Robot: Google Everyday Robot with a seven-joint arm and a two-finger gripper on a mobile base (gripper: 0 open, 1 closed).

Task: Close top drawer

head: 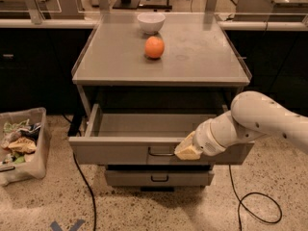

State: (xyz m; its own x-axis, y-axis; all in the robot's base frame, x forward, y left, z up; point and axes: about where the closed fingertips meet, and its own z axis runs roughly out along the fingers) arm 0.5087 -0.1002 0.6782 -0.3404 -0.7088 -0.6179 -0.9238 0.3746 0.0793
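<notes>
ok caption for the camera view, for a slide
The arm's tool at the front of the open top drawer, just right of its handle; an orange and bowl on top.

Tabletop (207,61): orange (154,47), bowl (151,21); gripper (186,150) below

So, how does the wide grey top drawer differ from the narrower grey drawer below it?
The wide grey metal top drawer is pulled out; the narrower grey drawer below sits further in. The top drawer has the robot's hand at its front; the lower drawer does not. Both have small dark loop handles.
</notes>
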